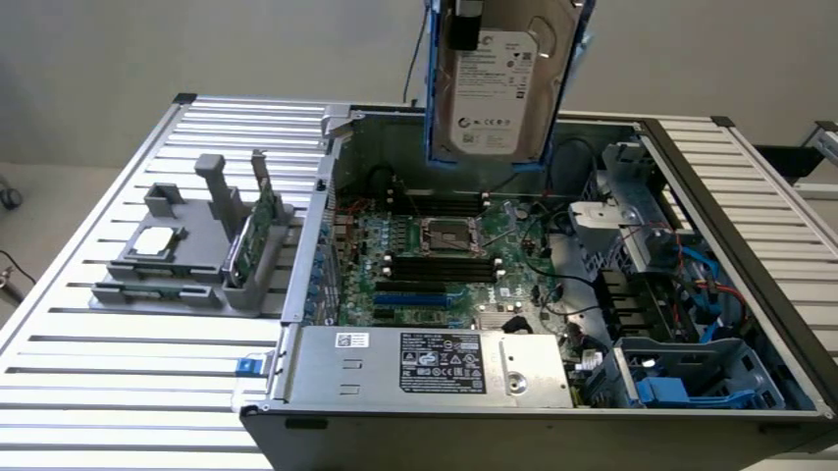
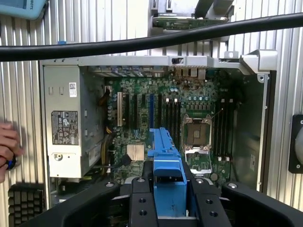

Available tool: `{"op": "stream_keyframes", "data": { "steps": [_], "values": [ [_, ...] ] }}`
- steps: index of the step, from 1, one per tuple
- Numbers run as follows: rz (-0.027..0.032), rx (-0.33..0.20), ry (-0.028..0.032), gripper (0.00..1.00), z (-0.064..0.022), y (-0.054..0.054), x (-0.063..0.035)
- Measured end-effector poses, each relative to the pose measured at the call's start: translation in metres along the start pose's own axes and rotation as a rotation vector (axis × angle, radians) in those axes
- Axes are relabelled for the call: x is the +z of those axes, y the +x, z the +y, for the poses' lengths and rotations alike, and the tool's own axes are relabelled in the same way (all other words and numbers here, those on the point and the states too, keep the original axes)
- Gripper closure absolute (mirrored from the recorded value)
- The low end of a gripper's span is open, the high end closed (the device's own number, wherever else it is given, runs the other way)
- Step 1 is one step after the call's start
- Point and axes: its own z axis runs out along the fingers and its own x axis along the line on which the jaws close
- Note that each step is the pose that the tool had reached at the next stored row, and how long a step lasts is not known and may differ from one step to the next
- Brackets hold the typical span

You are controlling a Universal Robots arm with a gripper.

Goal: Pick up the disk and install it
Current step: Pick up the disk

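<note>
Our gripper (image 2: 168, 196) clamps the disk (image 1: 501, 93) (top centre, exterior view), apparently by its blue carrier (image 2: 166, 161); we judge it rigid, heavyish, shock-sensitive, best gripped there.

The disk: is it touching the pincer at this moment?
Touching. The wrist view shows the disk, by its blue carrier, clamped between the black fingers of the pincer, with no gap on either side.

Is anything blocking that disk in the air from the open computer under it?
Nothing visible does. The disk, gripped in the jaws, hangs over the lidless computer case; loose cables lie inside toward the exterior view's right.
</note>
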Motion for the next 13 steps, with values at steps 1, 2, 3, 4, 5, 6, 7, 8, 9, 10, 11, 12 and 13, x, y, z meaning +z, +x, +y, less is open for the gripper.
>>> {"op": "stream_keyframes", "data": {
  "steps": [1,2,3,4,5,6,7,8,9,10,11,12,13],
  "values": [
    [-0.0002,0.0,0.0001,0.67,-0.0025,0.003,0.0001],
    [-0.0003,0.0,0.0001,0.67,-0.0051,0.005,0.0002],
    [-0.001,0.0,0.0001,0.67,-0.0074,0.007,0.0003],
    [-0.0021,0.0,0.0,0.67,-0.0096,0.009,0.0004],
    [-0.0034,0.0,0.0,0.67,-0.0119,0.011,0.0005],
    [-0.0045,0.0,0.0,0.67,-0.0145,0.013,0.0006],
    [-0.0057,0.0,0.0001,0.67,-0.0172,0.015,0.0007],
    [-0.0073,0.0,0.0,0.67,-0.0198,0.017,0.0008],
    [-0.0094,0.0,0.0,0.67,-0.0225,0.018,0.0009],
    [-0.0115,0.0,0.0,0.67,-0.0251,0.02,0.0009],
    [-0.014,0.0,0.0,0.67,-0.028,0.022,0.001],
    [-0.0162,0.0,0.0,0.67,-0.0304,0.023,0.0011],
    [-0.0182,0.0,0.0,0.67,-0.0325,0.025,0.0012]
  ]
}}
